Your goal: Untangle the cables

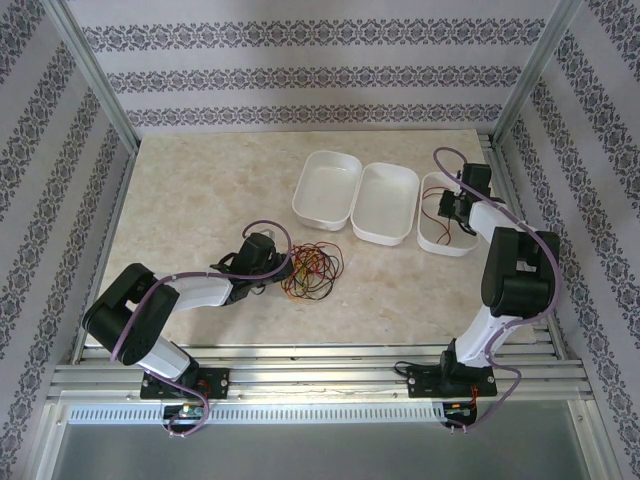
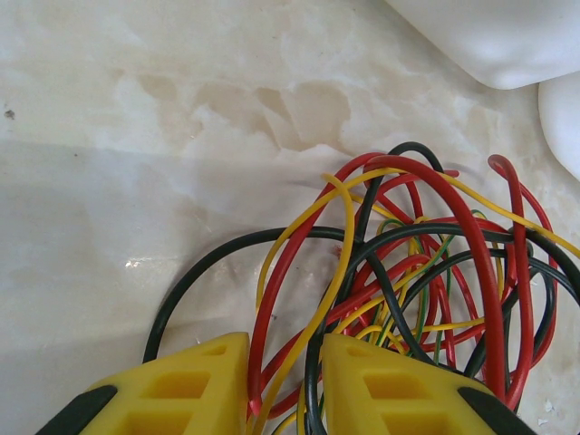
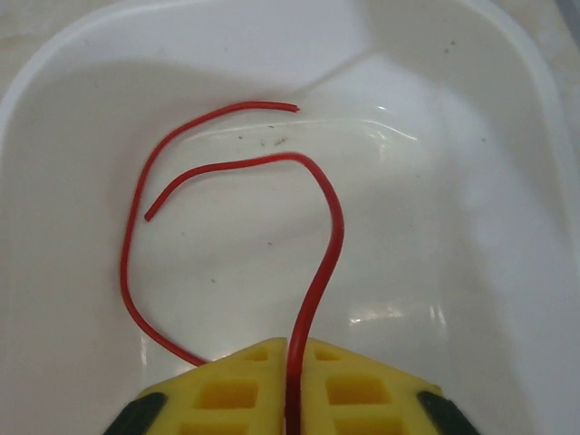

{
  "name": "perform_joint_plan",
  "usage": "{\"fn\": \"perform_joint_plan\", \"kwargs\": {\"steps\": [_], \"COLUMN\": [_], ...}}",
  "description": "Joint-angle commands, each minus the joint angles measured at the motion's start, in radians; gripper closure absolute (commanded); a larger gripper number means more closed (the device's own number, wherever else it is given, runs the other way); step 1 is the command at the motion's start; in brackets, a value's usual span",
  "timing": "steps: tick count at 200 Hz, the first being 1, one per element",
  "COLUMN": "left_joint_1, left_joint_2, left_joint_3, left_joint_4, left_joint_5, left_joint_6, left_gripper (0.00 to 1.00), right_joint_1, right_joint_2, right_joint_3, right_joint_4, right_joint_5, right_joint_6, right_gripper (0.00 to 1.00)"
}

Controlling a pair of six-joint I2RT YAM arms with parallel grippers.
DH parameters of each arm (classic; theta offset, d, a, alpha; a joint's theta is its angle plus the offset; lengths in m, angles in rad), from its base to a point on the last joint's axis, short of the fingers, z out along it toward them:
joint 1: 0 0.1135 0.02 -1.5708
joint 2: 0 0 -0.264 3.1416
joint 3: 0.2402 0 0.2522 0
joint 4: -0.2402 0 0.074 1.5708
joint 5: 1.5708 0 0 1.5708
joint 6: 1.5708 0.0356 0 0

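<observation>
On the table [image 2: 136,136], my left gripper [image 2: 283,362] straddles the tangled cables [image 1: 312,268] with several strands between its fingers. I cannot tell if it clamps them; it is probably anchoring the pile. Farther off, my right gripper [image 3: 294,362] pinches one red cable [image 3: 331,227] inside the white tray [image 3: 471,181], apparently to set it apart.

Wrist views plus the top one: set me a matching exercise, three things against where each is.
Things: 1 right gripper; 2 left gripper; 3 cable pile.
Places: a lying on the table; b over the rightmost tub, red cable between its fingers; c at the pile's edge, several cables between its fingers.
Pairs: 1-b; 2-c; 3-a.
</observation>
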Motion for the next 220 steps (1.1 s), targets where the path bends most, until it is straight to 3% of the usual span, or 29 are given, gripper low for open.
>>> {"fn": "perform_joint_plan", "kwargs": {"steps": [1, 19, 92, 127, 220], "left_joint_1": [-0.008, -0.007, -0.007, -0.007, -0.007], "left_joint_2": [0.004, 0.0, -0.024, -0.025, -0.012], "left_joint_3": [0.005, 0.005, -0.001, -0.004, -0.001], "left_joint_4": [0.012, 0.009, 0.0, 0.001, 0.003], "left_joint_5": [-0.013, -0.015, -0.02, -0.021, -0.017], "left_joint_6": [-0.011, -0.011, -0.006, -0.007, -0.009], "left_gripper": [0.73, 0.73, 0.73, 0.73, 0.73], "right_joint_1": [-0.008, -0.008, -0.009, -0.008, 0.038], "right_joint_2": [0.007, -0.01, -0.094, -0.124, -0.299], "right_joint_3": [0.035, 0.032, 0.061, 0.05, -0.116], "right_joint_4": [-0.037, -0.045, -0.157, -0.224, -0.329], "right_joint_5": [-0.021, -0.008, 0.139, 0.169, 0.074], "right_joint_6": [-0.002, 0.001, 0.02, 0.053, 0.196], "right_gripper": [0.72, 0.61, 0.46, 0.49, 0.56]}}
